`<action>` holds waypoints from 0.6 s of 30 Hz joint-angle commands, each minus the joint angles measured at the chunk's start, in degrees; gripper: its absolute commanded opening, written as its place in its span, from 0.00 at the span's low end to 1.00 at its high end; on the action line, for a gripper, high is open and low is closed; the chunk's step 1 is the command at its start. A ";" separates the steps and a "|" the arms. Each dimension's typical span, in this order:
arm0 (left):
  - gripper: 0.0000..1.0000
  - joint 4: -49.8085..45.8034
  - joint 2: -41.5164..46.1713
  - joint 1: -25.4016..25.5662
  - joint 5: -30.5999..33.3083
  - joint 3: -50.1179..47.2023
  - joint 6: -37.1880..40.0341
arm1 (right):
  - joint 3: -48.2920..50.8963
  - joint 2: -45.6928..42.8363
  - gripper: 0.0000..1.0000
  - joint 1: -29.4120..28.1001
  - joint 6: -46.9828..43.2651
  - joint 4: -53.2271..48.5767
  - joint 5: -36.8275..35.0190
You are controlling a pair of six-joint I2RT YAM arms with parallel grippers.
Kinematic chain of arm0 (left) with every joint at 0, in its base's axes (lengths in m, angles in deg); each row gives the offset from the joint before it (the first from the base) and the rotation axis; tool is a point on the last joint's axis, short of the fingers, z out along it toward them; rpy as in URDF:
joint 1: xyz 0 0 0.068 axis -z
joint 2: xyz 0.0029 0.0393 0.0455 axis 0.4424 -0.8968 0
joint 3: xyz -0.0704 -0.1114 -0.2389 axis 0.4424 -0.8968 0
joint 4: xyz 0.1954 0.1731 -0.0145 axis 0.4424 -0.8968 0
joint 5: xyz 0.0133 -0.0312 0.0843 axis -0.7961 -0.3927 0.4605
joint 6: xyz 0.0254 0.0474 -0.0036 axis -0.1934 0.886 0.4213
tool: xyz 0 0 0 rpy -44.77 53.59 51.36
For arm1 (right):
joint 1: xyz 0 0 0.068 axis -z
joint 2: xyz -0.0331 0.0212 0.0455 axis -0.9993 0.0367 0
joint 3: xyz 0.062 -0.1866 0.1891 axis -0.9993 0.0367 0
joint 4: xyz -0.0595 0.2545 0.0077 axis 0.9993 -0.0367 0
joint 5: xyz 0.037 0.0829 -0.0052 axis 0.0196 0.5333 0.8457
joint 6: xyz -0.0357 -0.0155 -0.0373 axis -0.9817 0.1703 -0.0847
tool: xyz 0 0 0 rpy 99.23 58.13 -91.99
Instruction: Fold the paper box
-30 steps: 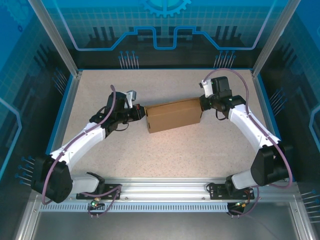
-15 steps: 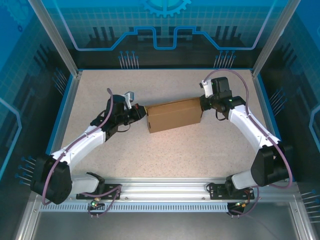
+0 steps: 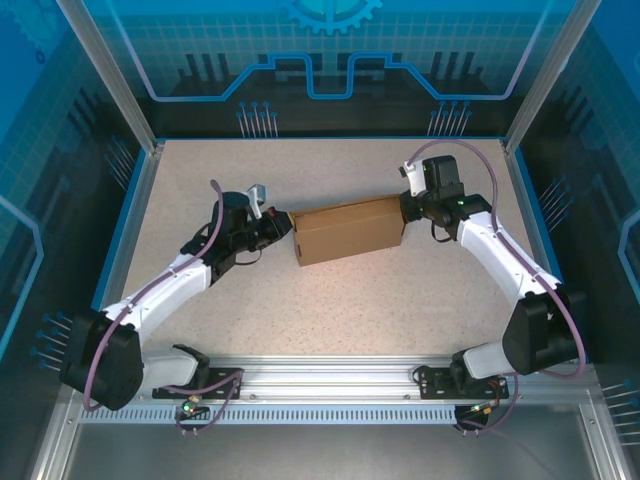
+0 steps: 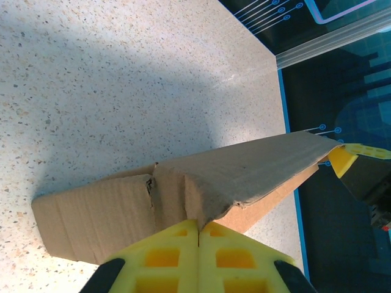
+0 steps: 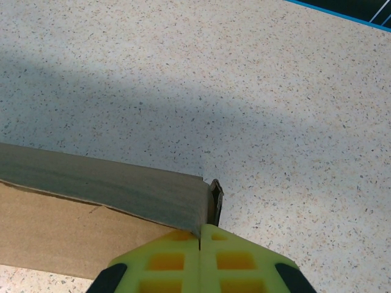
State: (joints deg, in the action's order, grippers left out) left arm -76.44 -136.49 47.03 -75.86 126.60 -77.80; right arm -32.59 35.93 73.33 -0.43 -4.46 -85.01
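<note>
The paper box is a brown cardboard block held up by both grippers above the middle of the speckled table, its long side running left to right. My left gripper is shut, and its tips press against the box's left end. In the left wrist view the yellow fingertips meet at a bent corner of the cardboard. My right gripper is shut at the box's right end. In the right wrist view its tips touch the top right corner of the box, where a thin flap edge stands up.
The table is bounded by a blue rim and dark blue walls. Aluminium posts rise at the back corners. A metal rail with the arm bases runs along the near edge.
The left arm's wrist has shifted a little to the left and its cable has swung. The box and the right arm have stayed put.
</note>
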 commanded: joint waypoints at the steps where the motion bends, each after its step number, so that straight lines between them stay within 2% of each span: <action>1: 0.00 2.25 1.51 0.12 -2.68 -1.97 -3.53 | 1.92 0.07 0.02 0.01 0.74 -3.59 1.07; 10: 0.00 5.13 1.72 0.06 -1.58 -3.95 -6.62 | 2.10 -0.12 0.02 0.00 0.67 -3.53 1.12; 18: 0.00 3.67 1.80 0.14 -0.19 -4.12 -4.35 | 2.28 -0.08 0.02 0.03 0.68 -3.25 1.10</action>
State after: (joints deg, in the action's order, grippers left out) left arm -71.17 -135.64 47.01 -76.03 123.30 -83.04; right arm -31.85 35.56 73.33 -0.43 -3.67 -84.99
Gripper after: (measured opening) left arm 0.052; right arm 0.047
